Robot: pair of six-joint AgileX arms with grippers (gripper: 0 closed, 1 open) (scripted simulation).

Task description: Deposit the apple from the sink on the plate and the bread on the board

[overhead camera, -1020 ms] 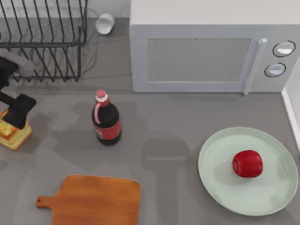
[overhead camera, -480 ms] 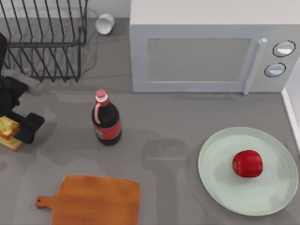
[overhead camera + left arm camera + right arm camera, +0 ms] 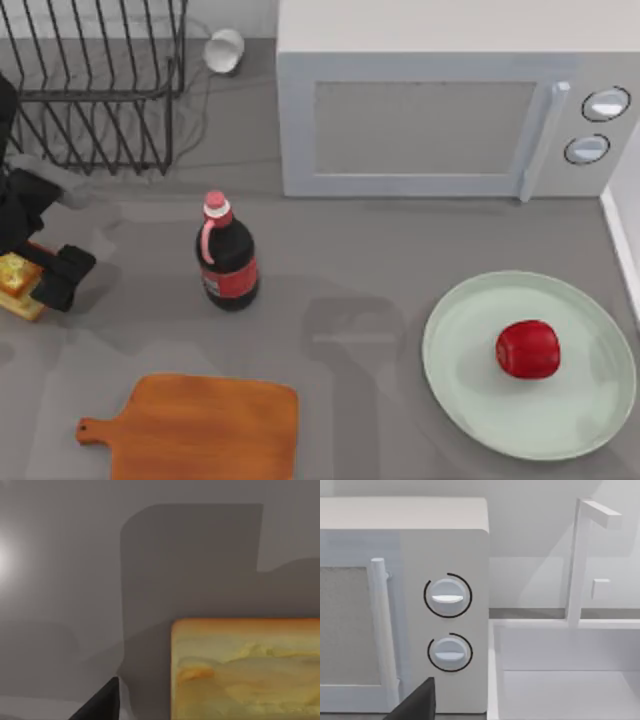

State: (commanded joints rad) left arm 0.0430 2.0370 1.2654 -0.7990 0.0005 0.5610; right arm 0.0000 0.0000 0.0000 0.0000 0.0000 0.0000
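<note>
Half is done: the apple [image 3: 527,349] is seated on the plate [image 3: 455,392], the bread [image 3: 18,283] is straddled by the left gripper [image 3: 35,275], clamping undeterminable, the board [image 3: 205,427] awaits.

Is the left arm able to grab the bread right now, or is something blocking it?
Probably yes. The left gripper is right at the bread near the table's left edge, with nothing between them. The cola bottle stands well off to the side.
</note>
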